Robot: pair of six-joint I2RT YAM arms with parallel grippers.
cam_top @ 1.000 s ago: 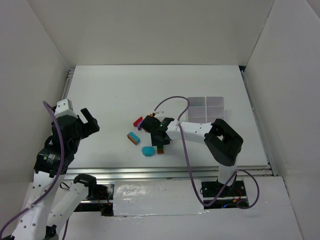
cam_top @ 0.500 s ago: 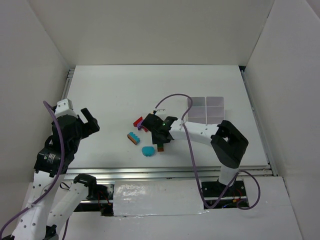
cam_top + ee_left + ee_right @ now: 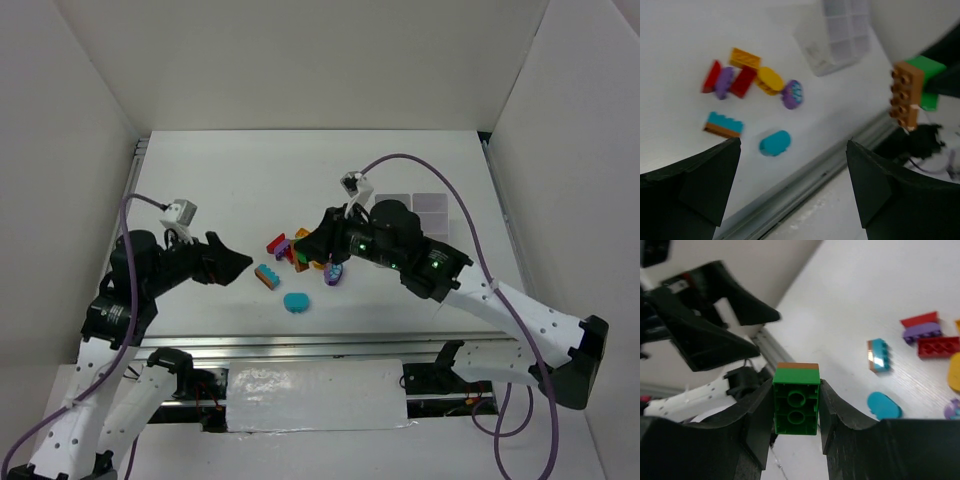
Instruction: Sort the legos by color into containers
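Green-and-orange lego (image 3: 796, 405), teal oval lego (image 3: 774, 143) (white tray (image 3: 811, 46))

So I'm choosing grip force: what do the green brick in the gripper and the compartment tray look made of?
Green brick: hard moulded plastic, smooth and slightly glossy, judging by crisp edges and round sockets underneath. Compartment tray: probably thin plastic, milky white and semi-translucent, with sharp moulded dividers.

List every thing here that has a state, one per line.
right gripper, shut on the green-and-orange brick stack, held aloft.
left gripper, open, empty.
tray, visible compartments look empty.
loose legos, lying unsorted on the table.
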